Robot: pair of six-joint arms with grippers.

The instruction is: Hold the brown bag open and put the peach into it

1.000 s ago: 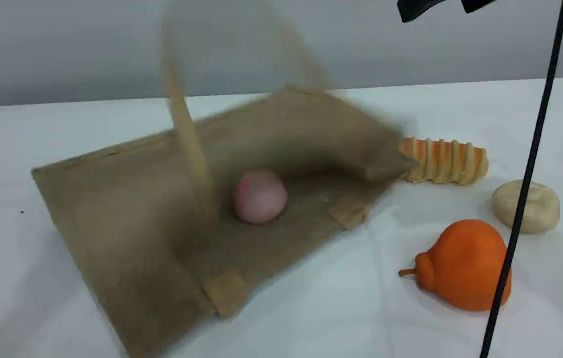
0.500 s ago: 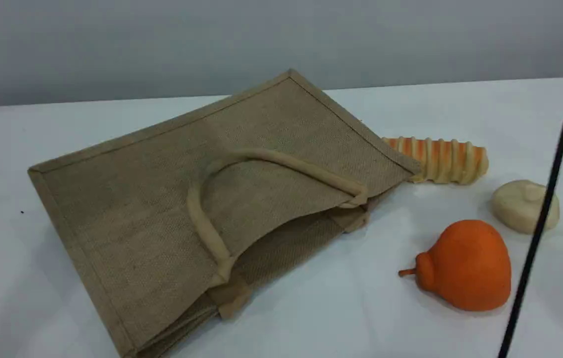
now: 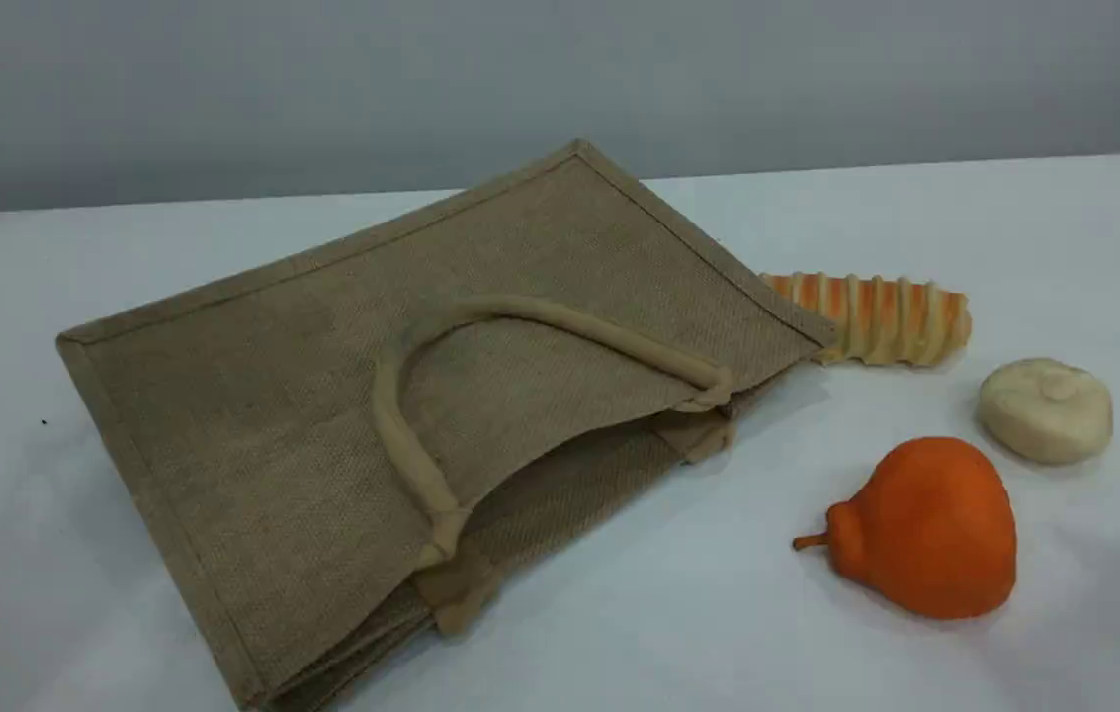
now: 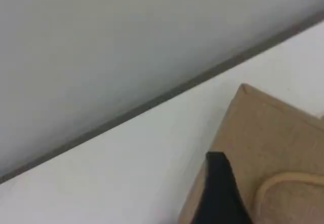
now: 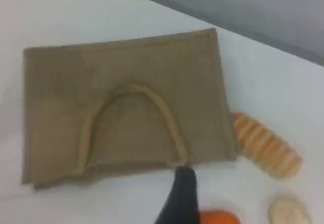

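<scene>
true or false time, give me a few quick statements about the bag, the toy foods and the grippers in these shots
1. The brown bag lies flat on the table. True.
2. The peach sits in plain view beside the bag. False: no peach shows in any view.
3. A gripper grips the bag's handle. False: the handle lies loose on the bag, with no gripper on it.
4. The orange pear-shaped fruit lies apart from the bag. True.
5. The striped bread lies on top of the bag. False: it lies on the table at the bag's corner.

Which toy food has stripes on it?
The long bread beside the bag. It has orange and cream stripes; the pear is plain orange, the bun plain cream.
</scene>
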